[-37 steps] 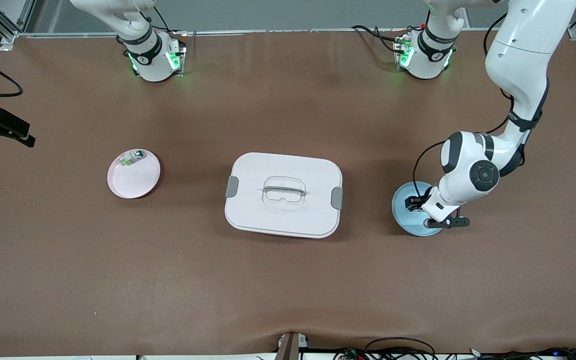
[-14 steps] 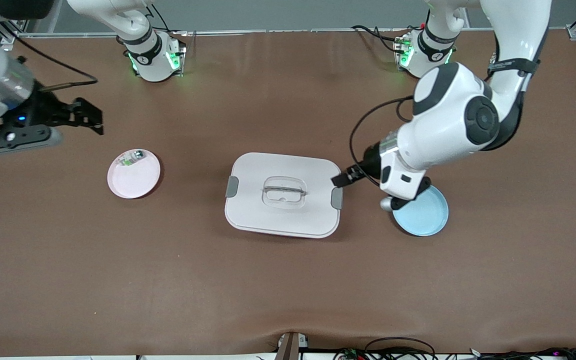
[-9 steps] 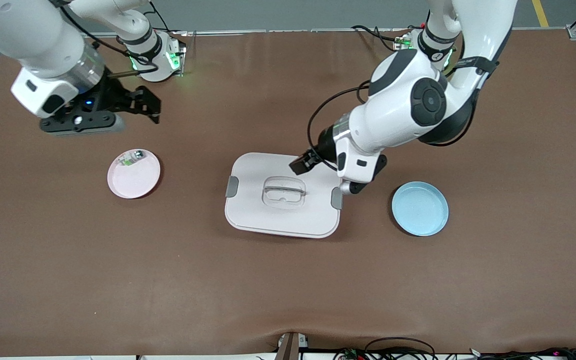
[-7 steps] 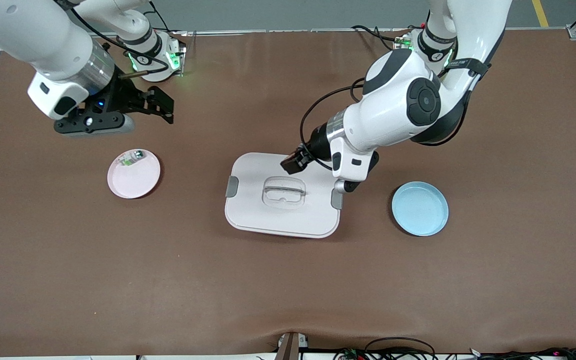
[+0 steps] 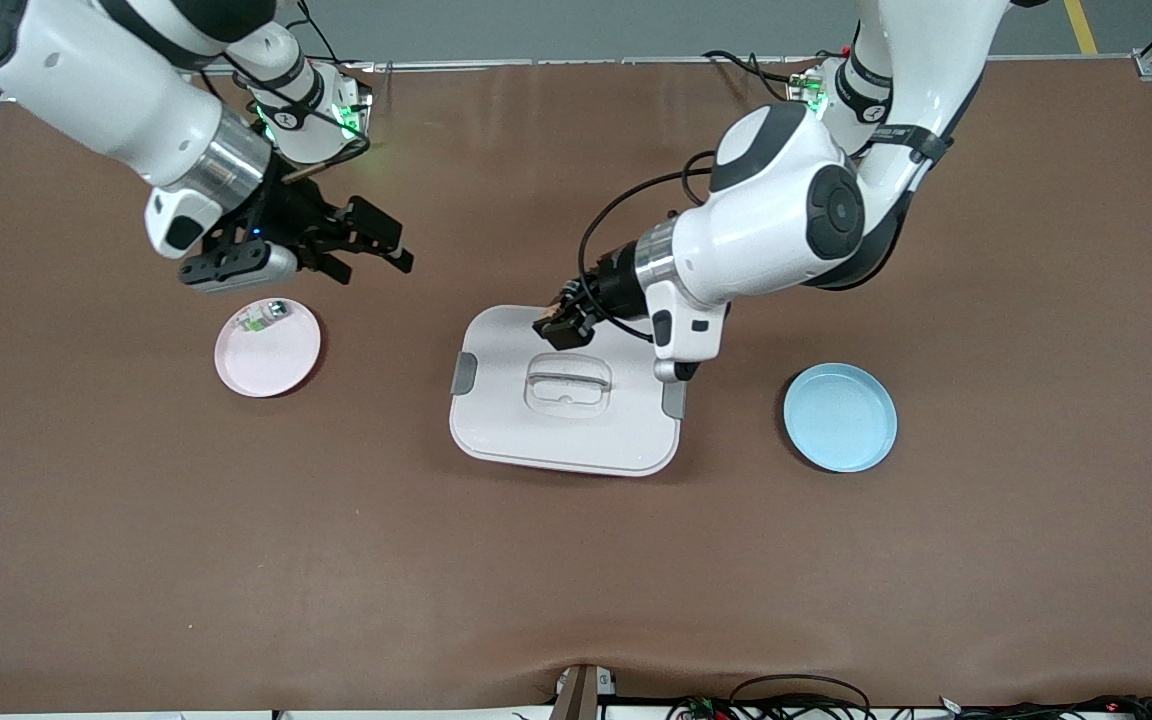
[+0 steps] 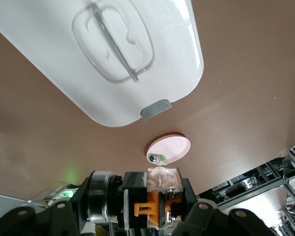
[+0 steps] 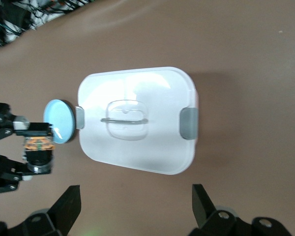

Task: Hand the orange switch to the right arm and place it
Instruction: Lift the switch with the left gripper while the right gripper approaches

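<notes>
My left gripper (image 5: 558, 328) is shut on the orange switch (image 5: 555, 318), a small black block with an orange middle, and holds it in the air over the edge of the white lidded box (image 5: 536, 430) that lies toward the robots' bases. In the left wrist view the switch (image 6: 157, 199) sits between the fingers. My right gripper (image 5: 396, 250) is open and empty, in the air over bare table between the pink plate (image 5: 271, 370) and the box. The right wrist view shows its spread fingers (image 7: 69, 206) and, farther off, the held switch (image 7: 38, 145).
The pink plate holds a small green-and-white part (image 5: 264, 317). A blue plate (image 5: 840, 420) lies empty toward the left arm's end of the table. The white box has a clear handle (image 5: 568, 380) and grey clips. The brown table nearer the front camera is bare.
The left gripper has lifted the switch off the blue plate and carried it over the white box. The right arm has swung in from the table's end toward the middle.
</notes>
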`<control>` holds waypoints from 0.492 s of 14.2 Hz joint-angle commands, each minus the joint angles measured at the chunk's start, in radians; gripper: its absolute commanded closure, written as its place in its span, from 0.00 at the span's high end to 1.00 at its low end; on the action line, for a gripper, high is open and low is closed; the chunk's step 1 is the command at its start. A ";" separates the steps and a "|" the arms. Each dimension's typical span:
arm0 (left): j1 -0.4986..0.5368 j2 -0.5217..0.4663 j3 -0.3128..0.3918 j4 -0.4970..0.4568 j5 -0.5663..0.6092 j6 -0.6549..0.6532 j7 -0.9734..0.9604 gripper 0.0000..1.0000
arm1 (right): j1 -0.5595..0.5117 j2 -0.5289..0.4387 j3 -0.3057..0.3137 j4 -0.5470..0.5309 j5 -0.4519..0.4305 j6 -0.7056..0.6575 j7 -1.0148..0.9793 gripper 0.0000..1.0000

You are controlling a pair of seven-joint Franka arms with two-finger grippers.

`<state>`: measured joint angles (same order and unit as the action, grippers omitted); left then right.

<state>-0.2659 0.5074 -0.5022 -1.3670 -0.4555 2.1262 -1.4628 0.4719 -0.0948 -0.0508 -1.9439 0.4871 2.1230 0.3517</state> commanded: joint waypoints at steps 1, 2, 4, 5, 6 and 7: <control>-0.036 0.016 -0.001 0.031 -0.015 0.029 -0.082 0.00 | 0.034 -0.065 -0.007 -0.107 0.098 0.101 0.020 1.00; -0.042 0.014 -0.001 0.029 -0.015 0.041 -0.094 0.00 | 0.040 -0.063 -0.007 -0.122 0.138 0.145 0.015 1.00; -0.058 0.016 -0.001 0.031 -0.015 0.047 -0.116 0.00 | 0.088 -0.063 -0.007 -0.153 0.177 0.251 0.007 1.00; -0.065 0.016 -0.001 0.031 -0.029 0.050 -0.120 0.00 | 0.112 -0.062 -0.007 -0.167 0.179 0.303 0.007 1.00; -0.076 0.023 -0.001 0.031 -0.061 0.058 -0.126 0.00 | 0.135 -0.060 -0.007 -0.171 0.179 0.345 0.016 1.00; -0.078 0.025 0.001 0.037 -0.089 0.070 -0.140 0.00 | 0.146 -0.060 -0.009 -0.171 0.179 0.353 0.021 1.00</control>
<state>-0.3270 0.5099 -0.5027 -1.3631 -0.4959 2.1734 -1.5767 0.5768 -0.1274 -0.0499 -2.0820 0.6439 2.4301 0.3582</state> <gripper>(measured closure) 0.278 0.000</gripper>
